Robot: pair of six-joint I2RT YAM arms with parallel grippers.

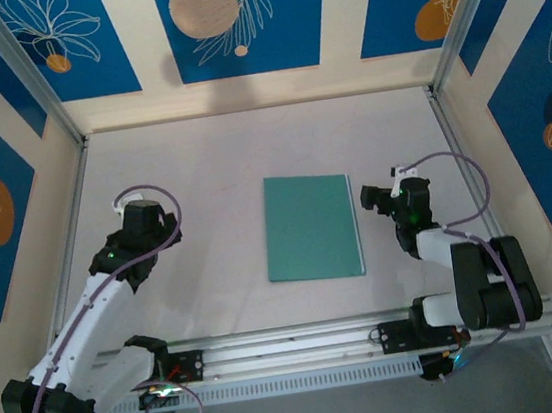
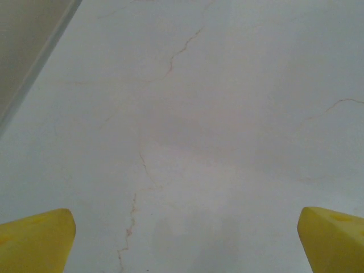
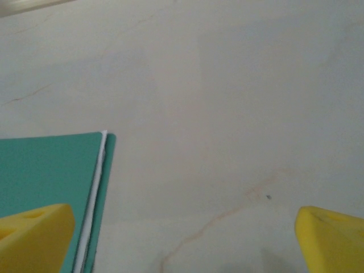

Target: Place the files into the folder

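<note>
Teal-green folder (image 1: 311, 226) with white files' (image 3: 94, 199) edge showing, pale veined table (image 1: 210, 164), yellow fingers (image 3: 34, 236).

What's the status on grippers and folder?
Left gripper open, empty, over table. Right gripper open, empty, beside folder. Folder closed, flat, white files edge showing inside. Nothing in the way.

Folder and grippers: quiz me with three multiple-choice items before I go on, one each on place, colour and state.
1. Where does the folder lie? A against the back wall; B at the centre of the table; C on the front rail.
2. Its colour? A red; B yellow; C teal-green.
3. The grippers are: A both open and empty; B both shut on the folder; C one open, one shut.
Key: B, the top view shows it mid-table; C, its cover is teal-green; A, the left gripper and right gripper have fingers wide apart, nothing between.
</note>
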